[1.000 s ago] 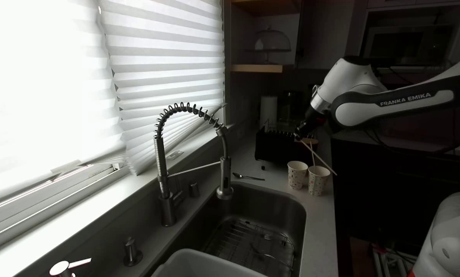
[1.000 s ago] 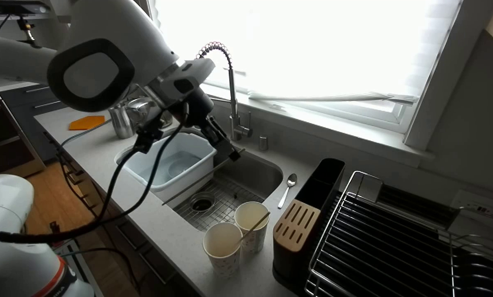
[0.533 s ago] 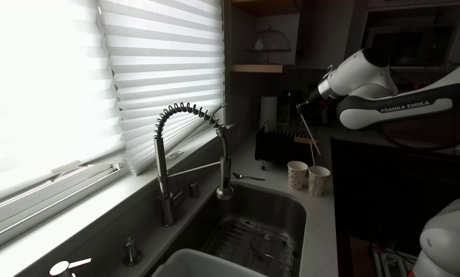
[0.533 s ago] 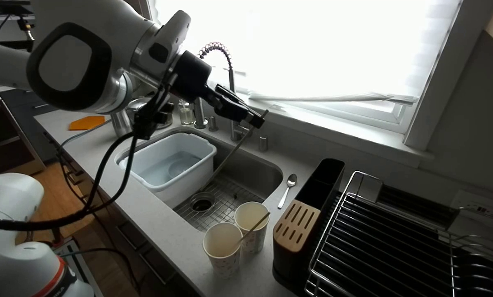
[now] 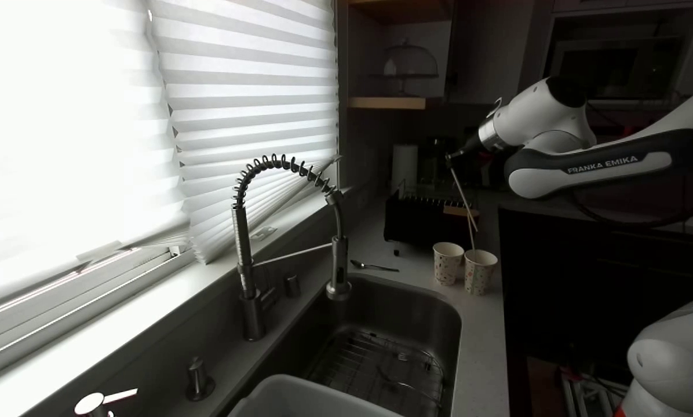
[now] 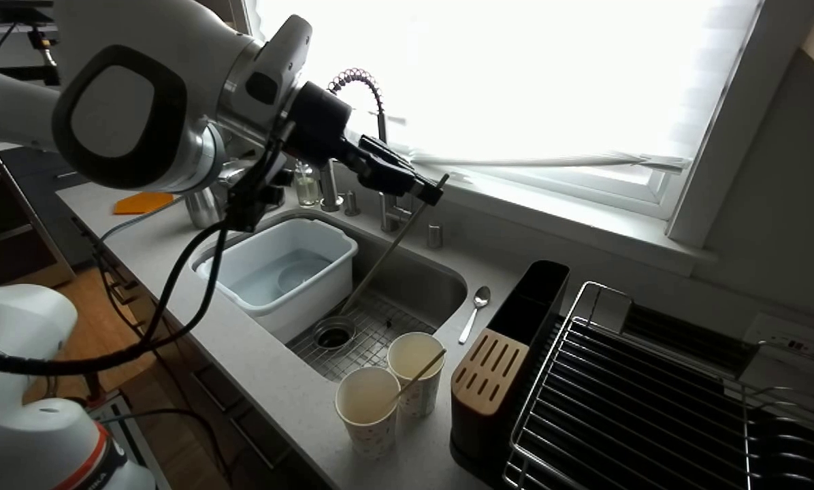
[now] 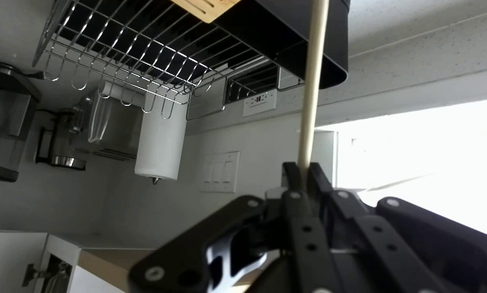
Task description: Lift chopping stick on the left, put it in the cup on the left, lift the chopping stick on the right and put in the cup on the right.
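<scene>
Since your black two-finger gripper (image 6: 429, 192) is clamped on a slim pale-wood stick (image 7: 314, 73) near its upper end, steer by the free tip. Going left to right in an exterior view: shaft slopes down-left from your grip, tip showing against the grey steel sink (image 6: 437, 292). Below and right of that tip, a white patterned paper cup (image 6: 369, 429), second pale-wood stick (image 6: 422, 374) inside, leaning across its neighbour's mouth. Just beside, farther right, the matching paper cup (image 6: 425, 395): no stick seen standing in it, so likely your target; shaft probably wants standing straighter first. Beyond, long black wood-topped holder (image 6: 506, 357); contents too dark to tell.
</scene>
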You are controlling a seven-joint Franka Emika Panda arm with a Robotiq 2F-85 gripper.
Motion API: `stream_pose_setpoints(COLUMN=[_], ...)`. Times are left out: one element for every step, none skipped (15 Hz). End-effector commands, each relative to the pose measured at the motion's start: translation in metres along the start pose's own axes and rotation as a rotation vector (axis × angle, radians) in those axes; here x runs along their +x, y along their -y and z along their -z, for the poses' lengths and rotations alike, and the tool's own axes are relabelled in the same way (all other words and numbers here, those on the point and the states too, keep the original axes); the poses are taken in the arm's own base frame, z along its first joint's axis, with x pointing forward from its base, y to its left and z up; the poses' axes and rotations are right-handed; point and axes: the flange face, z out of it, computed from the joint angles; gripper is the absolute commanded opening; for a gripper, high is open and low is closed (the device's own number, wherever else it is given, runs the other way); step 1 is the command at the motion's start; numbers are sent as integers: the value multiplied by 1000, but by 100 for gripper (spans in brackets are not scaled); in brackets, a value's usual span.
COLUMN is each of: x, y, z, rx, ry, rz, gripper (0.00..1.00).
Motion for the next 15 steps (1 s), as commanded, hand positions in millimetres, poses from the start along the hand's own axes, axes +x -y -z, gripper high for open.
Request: stream_pose_setpoints(x=[-3, -5, -7, -9, -11, -13, -14, -16, -17, -19, -21, -23, -25, -26, -27], y=[-2, -5, -10, -15, -20, -22, -24, -26, -26, -26, -25, -24, -25, -25, -24], z=[-6, -12, -16, -19, -23, -28, -30, -34, -36, -39, -40, -44, -48, -50, -52], rx=[-37, -34, -58, -64, -74, -71, -68, -62, -52, -44, -38, -32, -44, -47, -48], ry=[-54, -50, -69, -70, -84, -90, -95, -110, -126, -138, -145, -154, -157, -168, -177], rz=[27, 5, 8, -11, -24, -49, -96, -123, -159, -198, -227, -245, -242, -245, -248], gripper=[2, 2, 2, 2, 2, 2, 2, 2, 2, 2, 2, 2, 2, 2, 2])
